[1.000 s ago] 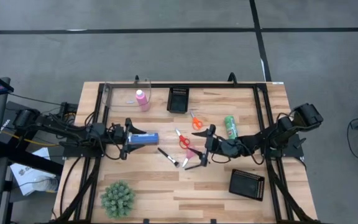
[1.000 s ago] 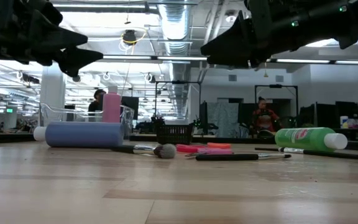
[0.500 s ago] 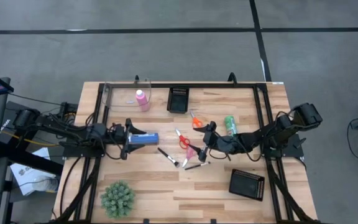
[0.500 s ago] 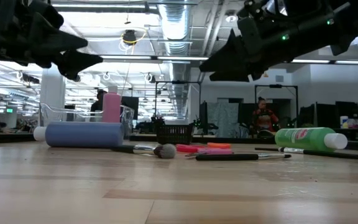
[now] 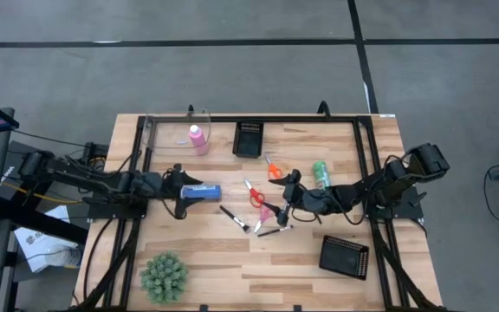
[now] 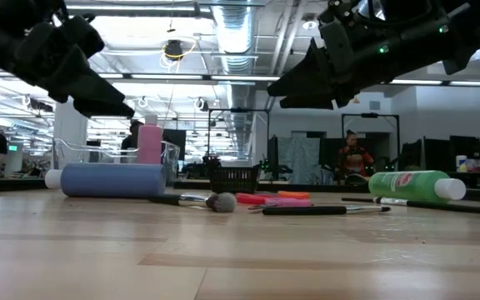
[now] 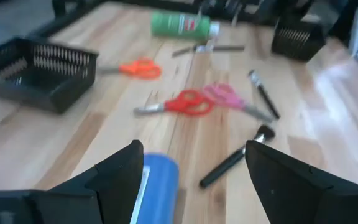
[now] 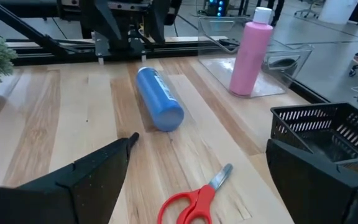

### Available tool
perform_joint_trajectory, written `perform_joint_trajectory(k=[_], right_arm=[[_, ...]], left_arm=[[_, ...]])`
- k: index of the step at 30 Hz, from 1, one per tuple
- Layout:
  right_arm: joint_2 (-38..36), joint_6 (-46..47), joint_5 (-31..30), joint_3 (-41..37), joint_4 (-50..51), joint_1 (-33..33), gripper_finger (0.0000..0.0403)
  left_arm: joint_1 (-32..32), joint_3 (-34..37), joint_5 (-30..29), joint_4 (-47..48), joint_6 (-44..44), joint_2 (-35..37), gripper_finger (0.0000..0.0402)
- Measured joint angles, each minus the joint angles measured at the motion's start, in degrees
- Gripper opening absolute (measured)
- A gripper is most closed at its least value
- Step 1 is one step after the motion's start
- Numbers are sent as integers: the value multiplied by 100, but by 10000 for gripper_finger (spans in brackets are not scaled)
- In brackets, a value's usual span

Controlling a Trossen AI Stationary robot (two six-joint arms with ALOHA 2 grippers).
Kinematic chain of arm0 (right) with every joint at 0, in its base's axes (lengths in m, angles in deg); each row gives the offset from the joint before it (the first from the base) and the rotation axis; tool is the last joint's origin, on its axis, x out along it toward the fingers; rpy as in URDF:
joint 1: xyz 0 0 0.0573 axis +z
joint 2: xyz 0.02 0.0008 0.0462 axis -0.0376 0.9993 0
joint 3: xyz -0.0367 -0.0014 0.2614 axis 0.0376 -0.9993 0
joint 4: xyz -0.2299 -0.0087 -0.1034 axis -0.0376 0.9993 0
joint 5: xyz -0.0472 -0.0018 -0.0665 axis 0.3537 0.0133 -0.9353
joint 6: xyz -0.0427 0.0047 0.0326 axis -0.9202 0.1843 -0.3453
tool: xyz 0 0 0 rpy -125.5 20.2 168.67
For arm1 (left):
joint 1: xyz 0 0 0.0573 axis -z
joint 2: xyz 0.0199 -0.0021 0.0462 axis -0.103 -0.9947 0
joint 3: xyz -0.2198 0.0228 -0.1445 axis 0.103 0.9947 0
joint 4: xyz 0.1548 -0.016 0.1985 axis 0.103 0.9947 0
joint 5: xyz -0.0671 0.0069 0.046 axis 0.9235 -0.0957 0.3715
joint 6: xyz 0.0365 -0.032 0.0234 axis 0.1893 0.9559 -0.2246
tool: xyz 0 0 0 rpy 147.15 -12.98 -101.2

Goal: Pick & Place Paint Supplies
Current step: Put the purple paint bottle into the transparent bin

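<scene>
Reckoned from the table's front edge, nearest of the supplies: two dark-handled brushes (image 5: 234, 218), flat on the wood, close beside the pink scissors (image 5: 269, 211). Just behind these and raised off the table, the right gripper (image 5: 289, 192), fingers wide apart, holding nothing, aimed over the red scissors (image 5: 255, 196). Level with it on the other side, the left gripper (image 5: 183, 192), likewise spread and empty, hanging above the cap end of the blue bottle (image 5: 201, 192), itself lying on its side. Further back: green bottle (image 5: 320, 174), also lying down, and orange scissors (image 5: 273, 167). Farthest: pink bottle (image 5: 197, 138), upright inside the clear bin (image 5: 148, 126), next to a black mesh tray (image 5: 248, 139).

Likely troubles, by judgement only:
- Blue bottle round and free to roll; apt to skid away if one finger lands first or the close comes off-centre.
- Red scissors thin and flat against the wood; easy to scrape the table, pinch only a handle loop, or lose them on the lift.
- Red scissors, pink scissors and brushes crowded together; could catch two at once or sweep a brush aside.
- Both grippers working mid-table, not far apart; risk of a clash if reaching inward together.
</scene>
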Motion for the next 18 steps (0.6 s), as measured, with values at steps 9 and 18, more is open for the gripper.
perform_joint_trajectory(k=[9,18], right_arm=[[2,-67,124,0,66,2,364],[4,-89,171,-2,195,9,364]], left_arm=[[0,-877,-117,1666,372,-1097,273],[0,-1773,-440,2748,365,-2434,273]])
